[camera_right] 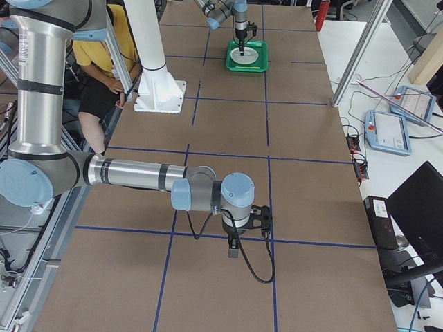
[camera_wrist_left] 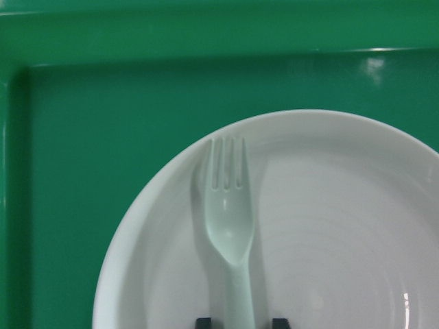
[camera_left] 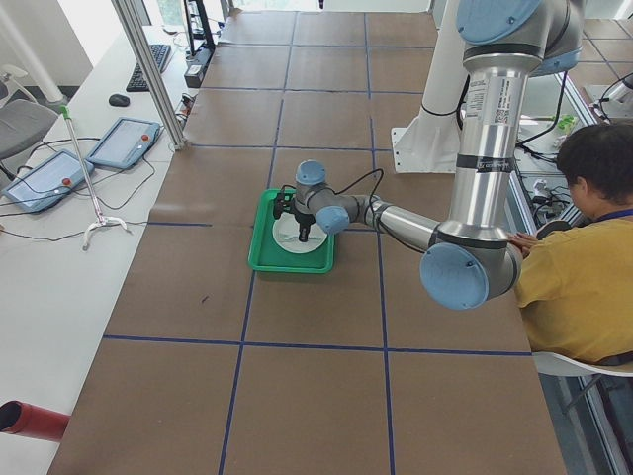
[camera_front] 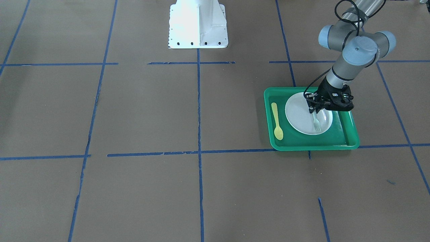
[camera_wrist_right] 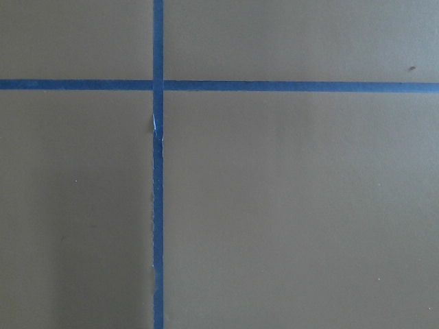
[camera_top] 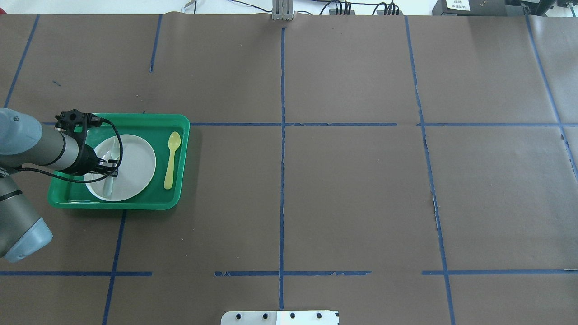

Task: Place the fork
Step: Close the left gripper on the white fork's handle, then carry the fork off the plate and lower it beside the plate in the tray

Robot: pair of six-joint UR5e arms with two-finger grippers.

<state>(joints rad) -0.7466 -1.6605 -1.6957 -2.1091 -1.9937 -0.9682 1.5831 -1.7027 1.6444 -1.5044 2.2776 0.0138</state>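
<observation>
The pale grey-white fork (camera_wrist_left: 230, 226) lies on the white plate (camera_wrist_left: 343, 226), its tines toward the tray's far rim. In the front view the fork (camera_front: 316, 123) reaches out from under my left gripper (camera_front: 315, 111), which hangs low over the plate (camera_front: 297, 114). In the left wrist view two dark fingertips (camera_wrist_left: 203, 321) flank the handle at the bottom edge, and the gripper is closed on it. My right gripper (camera_right: 233, 250) shows only in the right side view, well above the bare table. I cannot tell its state.
The plate sits in a green tray (camera_front: 339, 141) on the robot's left side of the brown, blue-taped table. A yellow spoon (camera_front: 277, 121) lies in the tray beside the plate. The robot's white base (camera_front: 198, 25) stands mid-table. An operator (camera_left: 593, 257) sits near the robot's side of the table.
</observation>
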